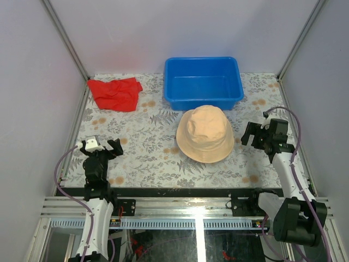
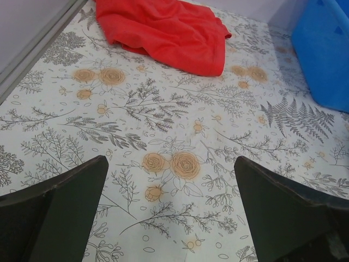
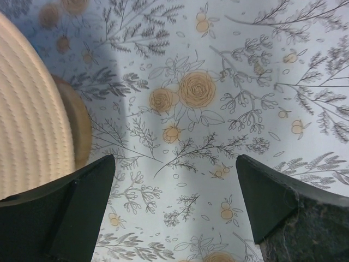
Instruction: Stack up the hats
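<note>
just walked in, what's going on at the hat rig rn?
Nothing is being handled at this moment. The left pincer and the right pincer both stand open and empty above the table. A peach-beige hat sits crown up mid-table, in front of a blue bin, with the right pincer just beside it, not touching. A red cloth lies crumpled at the far left corner. Only this one hat is in view, so no stack yet.

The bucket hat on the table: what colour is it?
The soft bucket hat is peach-beige; clearest in top external view.
</note>
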Controlling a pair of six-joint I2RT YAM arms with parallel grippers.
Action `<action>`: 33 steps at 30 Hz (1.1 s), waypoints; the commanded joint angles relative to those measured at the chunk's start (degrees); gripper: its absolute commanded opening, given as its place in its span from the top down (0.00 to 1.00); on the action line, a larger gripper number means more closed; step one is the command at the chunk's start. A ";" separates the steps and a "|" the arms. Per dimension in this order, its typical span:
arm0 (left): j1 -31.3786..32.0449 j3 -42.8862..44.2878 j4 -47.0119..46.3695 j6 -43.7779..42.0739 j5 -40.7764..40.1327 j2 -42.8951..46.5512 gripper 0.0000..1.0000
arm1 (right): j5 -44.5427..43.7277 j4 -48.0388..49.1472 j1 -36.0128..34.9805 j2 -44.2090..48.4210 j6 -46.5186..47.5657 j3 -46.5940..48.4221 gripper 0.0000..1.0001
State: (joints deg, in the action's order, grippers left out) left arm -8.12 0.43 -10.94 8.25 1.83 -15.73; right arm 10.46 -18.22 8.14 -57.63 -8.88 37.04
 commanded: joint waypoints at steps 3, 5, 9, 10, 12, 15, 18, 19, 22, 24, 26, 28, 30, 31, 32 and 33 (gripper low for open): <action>0.27 -5.65 -4.71 -1.40 1.17 0.34 0.00 | 2.38 13.94 -0.31 2.56 5.20 -8.31 0.01; 0.26 -5.64 -4.75 -1.40 1.17 0.19 0.00 | 1.09 16.19 -0.28 3.84 7.20 -9.33 0.01; 0.34 -5.70 -4.77 -1.40 1.16 0.17 0.00 | -3.03 23.88 -0.30 8.71 8.15 -17.14 0.01; 0.36 -5.70 -4.78 -1.40 1.12 0.18 0.00 | -2.66 25.75 -0.24 10.81 8.22 -19.59 0.01; 0.26 -5.68 -4.75 -1.42 1.12 0.11 0.00 | -3.71 28.90 -0.25 15.45 6.91 -25.24 0.01; 0.32 -5.64 -4.75 -1.40 1.15 0.17 0.00 | -10.05 32.35 -0.34 25.59 4.31 -33.05 0.01; 0.27 -5.70 -4.75 -1.45 1.14 0.18 0.00 | -10.97 29.26 -0.30 39.97 4.25 -37.67 0.01; 0.25 -5.67 -4.77 -1.46 1.04 0.17 0.00 | -10.49 28.07 -0.32 44.38 4.24 -39.32 0.01; 0.39 -5.70 -4.78 -1.42 1.12 0.17 0.00 | -5.49 25.38 -0.32 55.51 5.81 -43.60 0.01; 0.32 -5.67 -4.80 -1.45 1.06 0.05 0.00 | -8.09 24.53 -0.32 57.38 4.67 -43.75 0.01; 0.36 -5.69 -4.78 -1.42 1.07 0.11 0.00 | -12.58 26.75 -0.32 52.35 2.90 -43.24 0.01; 0.27 -5.70 -4.75 -1.41 1.16 0.17 0.00 | -10.66 30.58 -0.32 45.96 3.63 -42.36 0.01; 0.32 -5.64 -4.79 -1.40 1.07 0.09 0.00 | -8.09 32.24 -0.32 42.06 4.90 -41.57 0.01; 0.36 -5.67 -4.81 -1.43 1.10 0.08 0.00 | -7.89 32.26 -0.34 42.31 5.00 -41.53 0.01; 0.33 -5.65 -4.77 -1.48 1.07 0.11 0.00 | -7.91 31.81 -0.42 43.41 5.04 -41.87 0.01; 0.30 -5.67 -4.77 -1.41 1.02 0.10 0.00 | -7.91 31.59 -0.38 44.73 4.80 -42.20 0.01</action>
State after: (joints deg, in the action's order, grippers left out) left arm -8.08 0.43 -11.22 8.01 2.57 -15.94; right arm 1.85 8.64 8.14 -15.16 -4.51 0.36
